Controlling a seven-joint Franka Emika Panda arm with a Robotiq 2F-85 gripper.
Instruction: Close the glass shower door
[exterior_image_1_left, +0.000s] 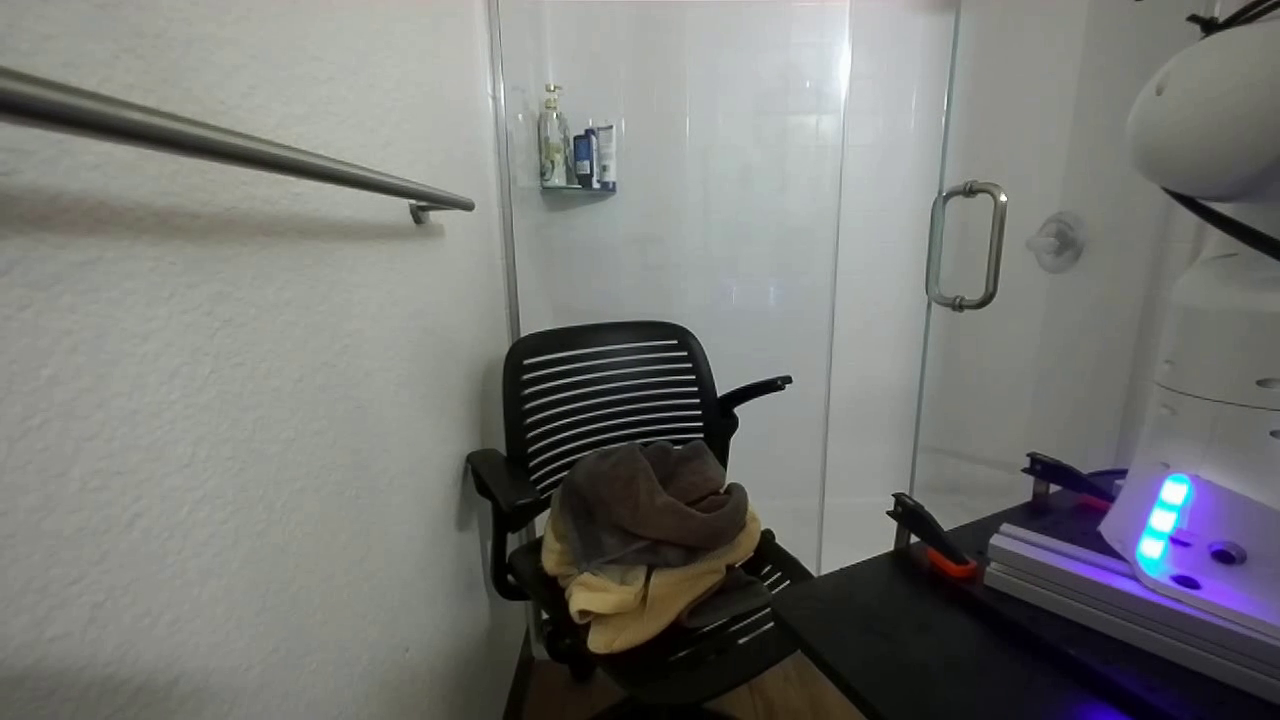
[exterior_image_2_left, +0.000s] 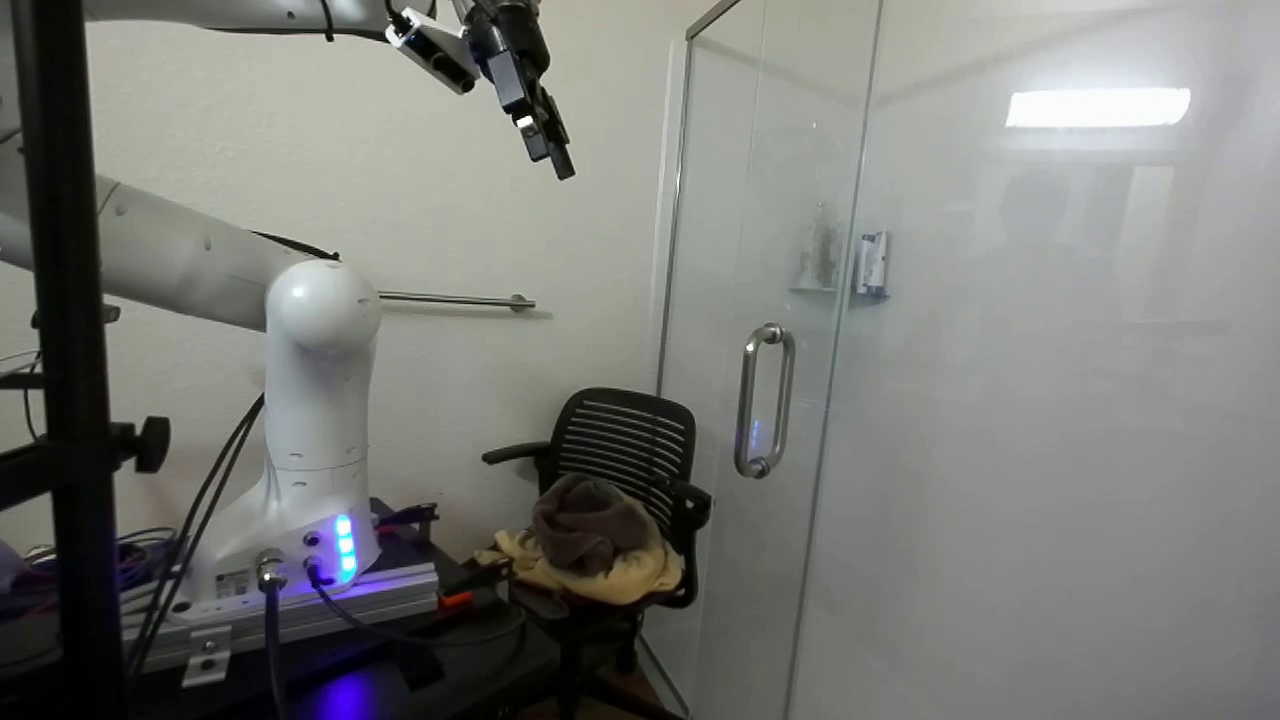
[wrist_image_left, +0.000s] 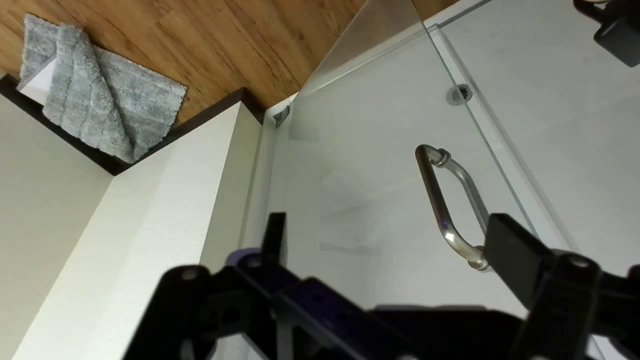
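The glass shower door (exterior_image_1_left: 1000, 400) is a tall clear panel, also seen in an exterior view (exterior_image_2_left: 770, 540) and the wrist view (wrist_image_left: 360, 175). In the wrist view it stands open, its lower corner out over the wood floor. Its chrome D-shaped handle shows in both exterior views (exterior_image_1_left: 997, 245) (exterior_image_2_left: 745, 400) and the wrist view (wrist_image_left: 437, 200). My gripper (wrist_image_left: 387, 235) is open and empty, its fingers wide apart. The right finger hides part of the handle's lower end. In an exterior view the gripper (exterior_image_2_left: 555, 160) hangs high, left of and above the handle, apart from it.
A black chair (exterior_image_1_left: 610, 380) holding brown and yellow towels (exterior_image_1_left: 650, 510) stands before the shower. A metal bar (exterior_image_1_left: 240, 135) is on the wall. The black table (exterior_image_1_left: 900, 630) carries the arm and clamps. A black post (exterior_image_2_left: 60, 350) stands nearby. A grey mat (wrist_image_left: 100, 90) lies on the floor.
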